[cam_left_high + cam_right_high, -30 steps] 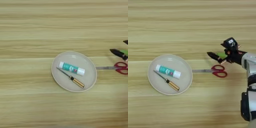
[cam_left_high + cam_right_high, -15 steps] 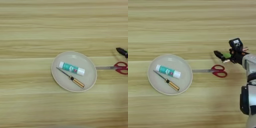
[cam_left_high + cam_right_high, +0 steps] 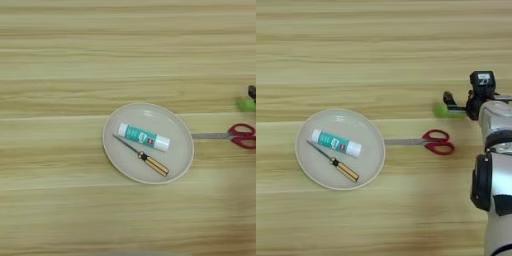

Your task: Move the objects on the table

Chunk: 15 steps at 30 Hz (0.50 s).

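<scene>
On the beige plate (image 3: 370,134): glue stick (image 3: 336,142), perhaps a small screwdriver (image 3: 335,162).

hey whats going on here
The robot's right gripper is above the table at the right, with a small green bar at its fingers. A beige plate holds a glue stick and a screwdriver. Red-handled scissors lie just right of the plate.
</scene>
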Tool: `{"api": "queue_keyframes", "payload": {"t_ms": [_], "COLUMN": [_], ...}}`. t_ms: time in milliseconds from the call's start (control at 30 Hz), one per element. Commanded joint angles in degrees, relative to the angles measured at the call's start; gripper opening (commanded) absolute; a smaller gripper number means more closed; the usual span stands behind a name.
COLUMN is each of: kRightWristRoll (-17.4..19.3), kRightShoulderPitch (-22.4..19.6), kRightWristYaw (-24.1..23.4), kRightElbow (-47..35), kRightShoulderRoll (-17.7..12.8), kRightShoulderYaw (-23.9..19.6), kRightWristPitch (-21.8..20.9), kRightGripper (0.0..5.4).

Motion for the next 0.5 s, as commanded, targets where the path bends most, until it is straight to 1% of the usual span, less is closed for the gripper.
{"api": "queue_keyframes", "payload": {"t_ms": [33, 100, 200, 333, 500], "kRightWristRoll": [-0.2, -0.7, -1.3, -0.8, -0.2], "kRightShoulderPitch": [-5.7, -6.1, -6.7, -7.2, -7.3], "kRightWristYaw": [-1.8, -1.5, -3.0, -6.5, -7.4], "kRightElbow": [-1.9, -1.6, -1.0, -0.7, -0.3], "kRightShoulderRoll": [-1.6, -1.1, -0.4, 0.1, 0.8], "kRightShoulderYaw": [0.0, 0.6, 0.9, -0.3, -1.4], "kRightWristPitch": [2.5, 4.2, 7.2, 8.9, 11.0], "kRightGripper": [5.36, 5.36, 5.36, 5.36, 5.36]}}
